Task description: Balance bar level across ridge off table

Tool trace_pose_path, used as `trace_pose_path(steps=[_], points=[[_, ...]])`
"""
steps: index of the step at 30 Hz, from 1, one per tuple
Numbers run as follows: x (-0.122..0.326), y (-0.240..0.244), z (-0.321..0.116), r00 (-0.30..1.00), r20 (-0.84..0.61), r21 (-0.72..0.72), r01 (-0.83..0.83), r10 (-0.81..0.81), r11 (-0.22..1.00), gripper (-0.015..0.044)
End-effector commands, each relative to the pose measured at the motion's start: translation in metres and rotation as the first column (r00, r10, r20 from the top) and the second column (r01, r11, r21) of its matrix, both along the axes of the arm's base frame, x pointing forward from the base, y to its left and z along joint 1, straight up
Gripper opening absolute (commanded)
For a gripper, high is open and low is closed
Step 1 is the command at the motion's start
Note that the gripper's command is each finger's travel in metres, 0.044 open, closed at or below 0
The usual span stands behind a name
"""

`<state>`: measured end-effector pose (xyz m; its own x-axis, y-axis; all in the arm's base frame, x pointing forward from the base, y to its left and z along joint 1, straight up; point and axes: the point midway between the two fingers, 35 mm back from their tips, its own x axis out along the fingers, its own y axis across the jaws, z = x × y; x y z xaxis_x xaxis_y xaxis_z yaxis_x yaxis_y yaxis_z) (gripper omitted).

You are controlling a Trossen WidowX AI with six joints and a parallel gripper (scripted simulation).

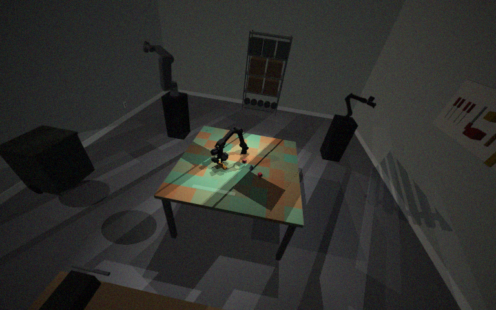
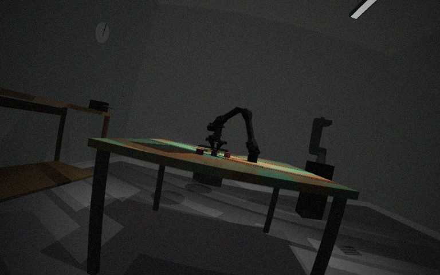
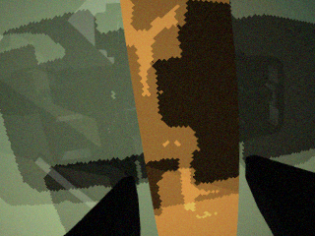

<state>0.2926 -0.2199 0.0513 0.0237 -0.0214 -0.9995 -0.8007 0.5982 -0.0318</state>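
The orange bar (image 1: 223, 166) (image 3: 207, 218) lies on the patchwork table (image 1: 183, 179). My gripper (image 1: 219, 162) (image 2: 216, 148) (image 3: 191, 169) is over it, pointing down, with one finger on each side of the bar. The gripper is open; the wrist view shows a narrow gap between each finger and the bar. A small dark blue-grey piece (image 1: 251, 167) (image 2: 213, 152), which looks like the ridge, stands on the table to the right of the bar in the top view. Its exact shape is too small to tell.
One red block (image 1: 243, 161) (image 2: 227, 154) and another red block (image 1: 259, 174) (image 2: 199, 151) stand on either side of the blue-grey piece. A pale strip (image 1: 214, 189) shows near the table's front edge. Broad shadows cross the table.
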Motion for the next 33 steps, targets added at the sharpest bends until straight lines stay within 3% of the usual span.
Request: trace_pose_path(steps=[1,7,11,33], points=[[0.000,0.000,0.000,1.000,0.000,0.000,0.000,0.000,1.000,0.0131],[0.000,0.000,0.000,1.000,0.000,0.000,0.000,0.000,1.000,0.0091],[0.001,0.000,0.006,1.000,0.000,0.000,0.000,0.000,1.000,0.0000],[0.002,-0.001,0.063,1.000,0.000,0.003,0.003,-0.003,1.000,0.0000]])
